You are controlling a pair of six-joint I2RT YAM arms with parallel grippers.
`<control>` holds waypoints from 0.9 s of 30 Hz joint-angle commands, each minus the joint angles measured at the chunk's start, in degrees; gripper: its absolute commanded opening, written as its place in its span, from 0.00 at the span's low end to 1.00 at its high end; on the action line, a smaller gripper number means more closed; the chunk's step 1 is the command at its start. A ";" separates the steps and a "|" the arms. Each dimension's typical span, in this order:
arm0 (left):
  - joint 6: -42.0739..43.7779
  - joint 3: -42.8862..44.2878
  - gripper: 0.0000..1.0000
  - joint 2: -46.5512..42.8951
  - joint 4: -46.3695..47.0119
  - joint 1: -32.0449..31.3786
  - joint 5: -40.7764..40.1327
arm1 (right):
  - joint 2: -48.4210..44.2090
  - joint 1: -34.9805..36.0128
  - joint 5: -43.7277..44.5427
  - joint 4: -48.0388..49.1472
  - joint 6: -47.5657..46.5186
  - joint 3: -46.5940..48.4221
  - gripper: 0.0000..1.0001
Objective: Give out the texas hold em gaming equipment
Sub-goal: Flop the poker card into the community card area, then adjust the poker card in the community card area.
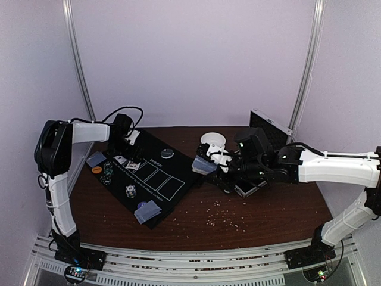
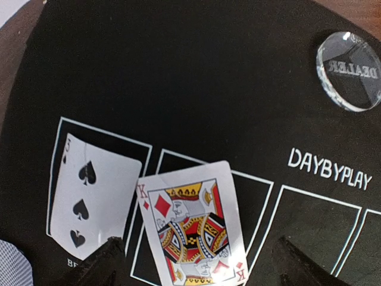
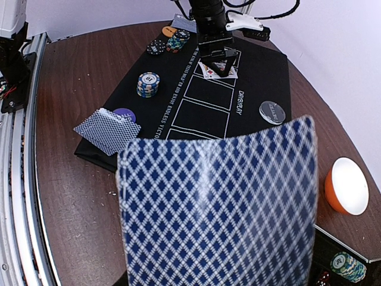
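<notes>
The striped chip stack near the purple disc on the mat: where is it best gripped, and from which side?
Probably from straight above, pinching opposite sides of the chip stack, low down so that all chips are caught. It stands upright on the black mat with free space around it; the purple disc lies apart.

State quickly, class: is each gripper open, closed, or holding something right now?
Left gripper: open, holding nothing; the king of diamonds lies flat below it.
Right gripper: closed on a blue-backed playing card.
</notes>
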 commanded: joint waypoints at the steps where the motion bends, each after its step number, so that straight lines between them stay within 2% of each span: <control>1: -3.79 -1.13 0.87 0.49 0.83 -0.63 -0.79 | -0.67 -0.19 0.39 0.85 0.07 -0.60 0.40; 7: -3.05 -1.86 0.72 2.62 0.66 -0.65 -0.16 | -0.04 -0.22 0.27 0.92 0.03 -0.13 0.39; 9: -2.77 -1.58 0.71 3.25 0.46 -0.62 0.78 | 0.06 -0.19 0.30 0.73 -0.06 -0.03 0.39; 27: -0.57 3.07 0.76 5.33 -3.60 0.12 0.03 | -0.98 -0.19 1.16 0.36 -0.32 -0.95 0.39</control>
